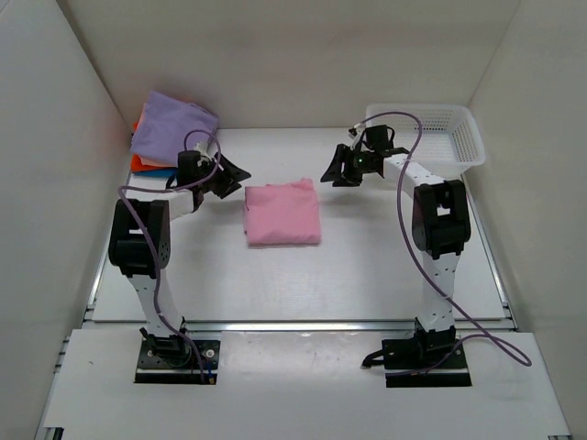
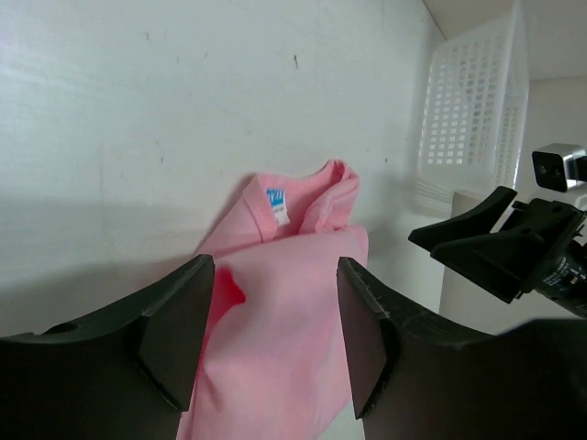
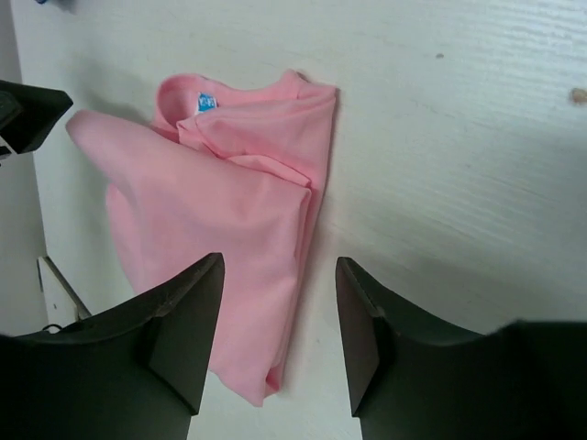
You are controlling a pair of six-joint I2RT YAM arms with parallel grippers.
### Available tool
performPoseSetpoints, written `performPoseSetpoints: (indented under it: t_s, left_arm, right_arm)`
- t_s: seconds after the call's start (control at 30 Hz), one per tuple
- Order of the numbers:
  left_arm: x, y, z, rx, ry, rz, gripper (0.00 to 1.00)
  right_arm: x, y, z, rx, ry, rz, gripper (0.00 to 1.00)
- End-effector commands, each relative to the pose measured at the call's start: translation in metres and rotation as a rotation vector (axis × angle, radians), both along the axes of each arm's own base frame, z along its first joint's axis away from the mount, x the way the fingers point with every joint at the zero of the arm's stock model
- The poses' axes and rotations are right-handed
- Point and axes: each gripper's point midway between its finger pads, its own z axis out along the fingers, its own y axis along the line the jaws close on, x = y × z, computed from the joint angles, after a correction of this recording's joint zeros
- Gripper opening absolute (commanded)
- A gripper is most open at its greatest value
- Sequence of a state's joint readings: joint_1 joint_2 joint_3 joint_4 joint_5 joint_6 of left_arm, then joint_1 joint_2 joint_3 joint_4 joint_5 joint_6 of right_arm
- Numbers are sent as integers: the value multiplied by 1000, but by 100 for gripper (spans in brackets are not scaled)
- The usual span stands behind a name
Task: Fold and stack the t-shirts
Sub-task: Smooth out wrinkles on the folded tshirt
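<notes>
A light pink t-shirt [image 1: 282, 213] lies folded into a rectangle at the middle of the table, its small neck label [image 2: 276, 203] at the far edge. In the back left corner a lavender shirt [image 1: 172, 126] rests on an orange one [image 1: 145, 163]. My left gripper [image 1: 235, 178] hovers just off the pink shirt's far left corner. It is open, and only the pink cloth [image 2: 275, 321] below shows between its fingers. My right gripper [image 1: 334, 170] hangs off the far right corner, also open, over the shirt's right edge [image 3: 229, 211]. Neither holds anything.
A white mesh basket [image 1: 442, 134] stands at the back right, close behind the right arm. White walls close the table in on the left, back and right. The right gripper's fingers [image 2: 486, 247] show in the left wrist view, in front of the basket [image 2: 468, 101].
</notes>
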State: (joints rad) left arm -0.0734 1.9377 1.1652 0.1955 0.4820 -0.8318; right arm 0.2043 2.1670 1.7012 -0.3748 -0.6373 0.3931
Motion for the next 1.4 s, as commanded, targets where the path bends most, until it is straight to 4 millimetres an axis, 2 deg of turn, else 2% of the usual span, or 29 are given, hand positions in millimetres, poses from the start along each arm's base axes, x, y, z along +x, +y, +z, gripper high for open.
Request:
performPoseSetpoints:
  t_s: [0.0,0.03,0.07,0.23,0.33,0.4,0.57,0.67,0.73,0.77,0.8,0.83,0.87,0.9,0.93,0.97,1.0,1.07,1.1,1.13,1.17,1.2,1.27,1.3,1.33,1.37]
  left_arm:
    - [-14,-11,41,-58,-133,-35,68]
    - [-22,-5,30,-26,-125,-17,69]
    - [-34,-7,24,-20,-115,-15,68]
    - [-50,-4,9,2,-119,-23,69]
    - [-50,-13,8,-32,-122,-51,68]
    - [-46,-15,4,-40,-120,-36,67]
    - [-30,-17,2,-50,-122,-18,67]
    - [-22,-20,4,-57,-122,-26,63]
    - [-14,-20,2,-63,-123,-25,55]
    - [-12,-22,1,-66,-118,-23,47]
    - [-9,-23,4,-73,-126,-28,43]
    - [-9,-24,-1,-81,-118,-25,28]
    - [-6,-24,3,-98,-120,-26,8]
    - [-4,-23,7,-110,-132,-29,0]
    - [-5,-26,9,-120,-133,-32,0]
    - [-10,-26,6,-127,-118,-42,0]
    - [-13,-28,9,-139,-121,-56,0]
    - [-26,-29,13,-142,-116,-67,0]
    - [-29,-29,25,-144,-140,-77,0]
    - [-37,-27,23,-137,-131,-79,0]
    - [-48,-28,24,-134,-121,-88,0]
    - [-55,-28,35,-127,-153,-105,0]
    - [-80,-27,27,-102,-119,-127,0]
    - [-85,-24,34,-79,-139,-131,0]
    - [-96,-25,35,-65,-143,-137,0]
    - [-105,-23,23,-39,-121,-132,0]
  right_arm:
    - [-6,6,26,-15,-114,20,50]
    - [-10,5,23,-15,-114,22,50]
    - [-12,5,20,-15,-105,25,51]
    - [-15,9,-3,28,-69,51,48]
    - [-14,16,-12,50,-72,82,47]
    - [-11,19,-25,61,-47,82,46]
    - [0,26,-39,71,-18,97,46]
    - [7,32,-38,80,-31,115,45]
    - [12,34,-42,75,-32,114,45]
    - [12,38,-41,82,-40,127,42]
    - [14,39,-39,89,-43,126,34]
    - [15,40,-42,92,-39,132,23]
    - [15,45,-36,101,-55,143,0]
    - [15,45,-35,99,-56,146,0]
    - [12,45,-35,93,-47,147,0]
    - [12,45,-26,97,-61,150,0]
    - [7,47,-27,87,-60,159,0]
    - [0,42,-10,83,-85,153,0]
    - [-11,41,-4,85,-85,151,0]
    - [-13,39,3,84,-98,144,0]
    - [-25,40,12,91,-113,154,0]
    - [-39,39,18,97,-115,155,0]
    - [-60,36,23,98,-121,153,0]
    - [-74,35,23,90,-118,146,0]
    - [-79,30,24,75,-137,127,0]
    - [-83,30,19,72,-129,127,5]
